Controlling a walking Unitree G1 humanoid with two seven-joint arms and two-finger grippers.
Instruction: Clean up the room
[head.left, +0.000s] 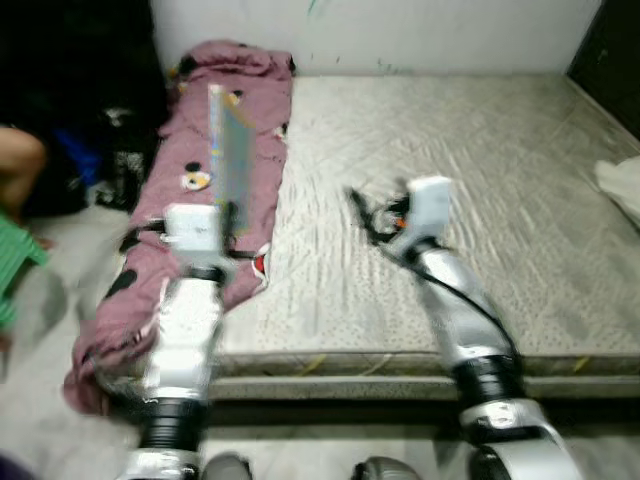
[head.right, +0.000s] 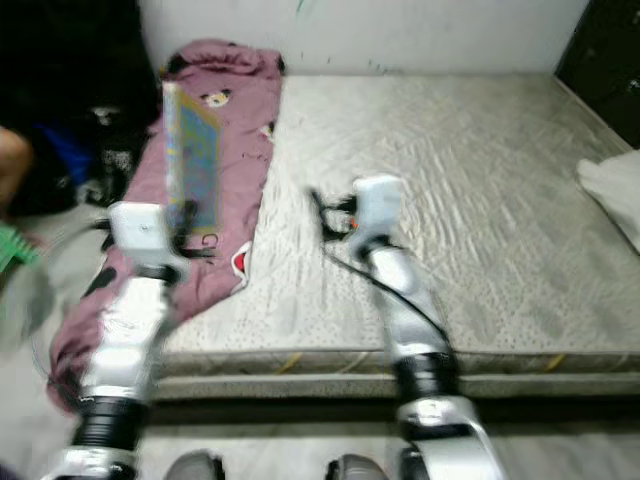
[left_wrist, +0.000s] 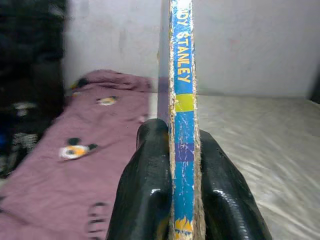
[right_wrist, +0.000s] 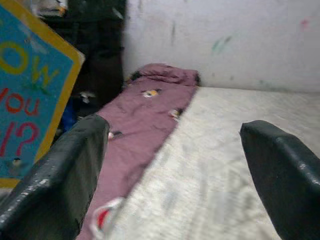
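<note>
Blue book (left_wrist: 183, 125) stands clamped in the left end effector (left_wrist: 182, 200); right end effector (right_wrist: 175, 170) gapes wide

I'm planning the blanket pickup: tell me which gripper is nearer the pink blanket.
Left. The left gripper, shut on a book, hangs over the pink blanket along the mattress edge. The right gripper is open over bare mattress, apart from it.

The book (left_wrist: 183, 125) spine reads "STANLEY"; its cover shows "You" and "?".
</note>
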